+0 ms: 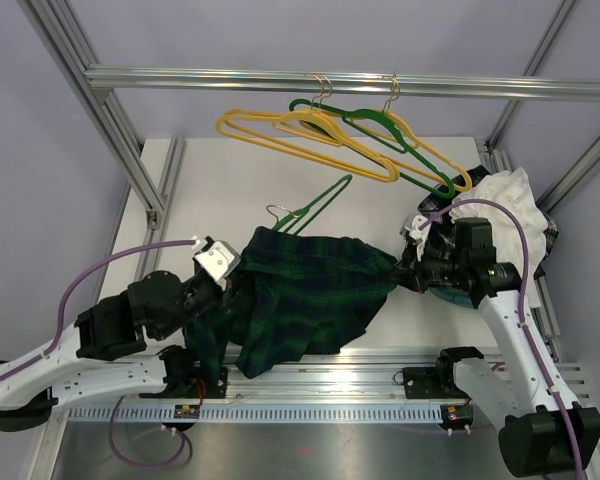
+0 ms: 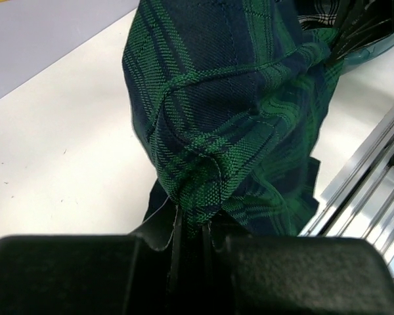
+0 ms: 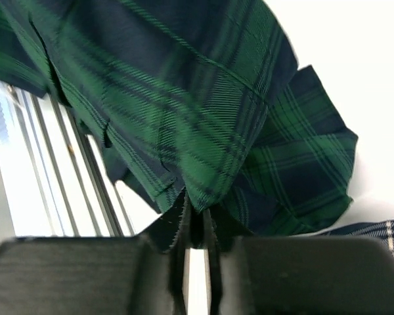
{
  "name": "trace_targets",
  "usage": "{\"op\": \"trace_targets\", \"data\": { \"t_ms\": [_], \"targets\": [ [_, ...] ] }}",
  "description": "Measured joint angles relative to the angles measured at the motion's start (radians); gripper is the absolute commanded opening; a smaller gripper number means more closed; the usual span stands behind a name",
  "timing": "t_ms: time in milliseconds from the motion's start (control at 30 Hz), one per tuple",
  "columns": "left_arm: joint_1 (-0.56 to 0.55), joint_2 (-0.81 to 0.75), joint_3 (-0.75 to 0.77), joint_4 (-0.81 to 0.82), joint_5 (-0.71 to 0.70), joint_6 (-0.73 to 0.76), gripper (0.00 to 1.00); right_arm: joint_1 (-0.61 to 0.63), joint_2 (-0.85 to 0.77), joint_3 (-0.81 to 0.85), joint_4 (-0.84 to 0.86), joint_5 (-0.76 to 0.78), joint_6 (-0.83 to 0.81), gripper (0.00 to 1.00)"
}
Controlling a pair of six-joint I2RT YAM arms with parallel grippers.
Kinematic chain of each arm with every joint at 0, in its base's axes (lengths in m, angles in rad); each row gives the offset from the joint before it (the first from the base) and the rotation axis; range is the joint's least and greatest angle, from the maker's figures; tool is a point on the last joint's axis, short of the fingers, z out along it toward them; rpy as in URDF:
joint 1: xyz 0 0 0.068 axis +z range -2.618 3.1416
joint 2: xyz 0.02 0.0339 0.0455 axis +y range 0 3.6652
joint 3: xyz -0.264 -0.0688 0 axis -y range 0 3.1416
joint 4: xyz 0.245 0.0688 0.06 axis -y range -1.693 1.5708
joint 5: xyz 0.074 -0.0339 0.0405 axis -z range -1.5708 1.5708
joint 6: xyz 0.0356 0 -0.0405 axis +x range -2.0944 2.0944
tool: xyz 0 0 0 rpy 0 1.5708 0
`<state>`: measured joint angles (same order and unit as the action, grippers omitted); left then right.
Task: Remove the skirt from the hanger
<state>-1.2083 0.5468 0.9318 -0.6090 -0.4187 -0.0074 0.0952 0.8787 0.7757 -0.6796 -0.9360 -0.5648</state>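
Skirt (image 1: 310, 295) stretched between both claws, sagging over the counter (image 1: 220, 190) near edge rail. Left claw (image 2: 190, 230) pinches its hem; right claw (image 3: 197, 220) pinches the opposite end. Green hanger (image 1: 315, 208) lies just behind.

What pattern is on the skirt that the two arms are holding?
A dark navy and green tartan plaid skirt, clearest in the left wrist view.

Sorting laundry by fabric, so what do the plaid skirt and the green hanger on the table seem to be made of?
Plaid skirt: woven cloth, matte; twill weave and stitched seams show, fibre unclear. Green hanger: thin and green-coated, with a gold-coloured metal hook, likely coated wire or plastic.
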Motion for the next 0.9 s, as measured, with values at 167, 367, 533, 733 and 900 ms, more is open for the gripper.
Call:
{"op": "trace_targets", "data": {
  "t_ms": [167, 367, 533, 733, 900],
  "targets": [
    [0.003, 0.043, 0.000, 0.029, 0.008, 0.004, 0.00, -0.008, -0.019, 0.006, -0.087, 0.008, -0.109, 0.50],
    [0.010, 0.046, 0.000, 0.022, 0.093, 0.064, 0.00, -0.011, -0.028, 0.114, -0.148, -0.001, -0.173, 0.70],
    [0.016, 0.079, 0.000, 0.008, 0.210, 0.180, 0.00, -0.014, 0.024, 0.316, -0.239, -0.099, -0.289, 0.77],
    [0.061, 0.175, 0.021, -0.016, 0.340, 0.339, 0.00, 0.023, 0.163, 0.537, -0.488, -0.251, -0.556, 0.86],
    [0.176, 0.258, 0.046, -0.017, 0.497, 0.413, 0.00, 0.177, 0.253, 0.568, -0.584, -0.231, -0.662, 0.83]
  ]
}}
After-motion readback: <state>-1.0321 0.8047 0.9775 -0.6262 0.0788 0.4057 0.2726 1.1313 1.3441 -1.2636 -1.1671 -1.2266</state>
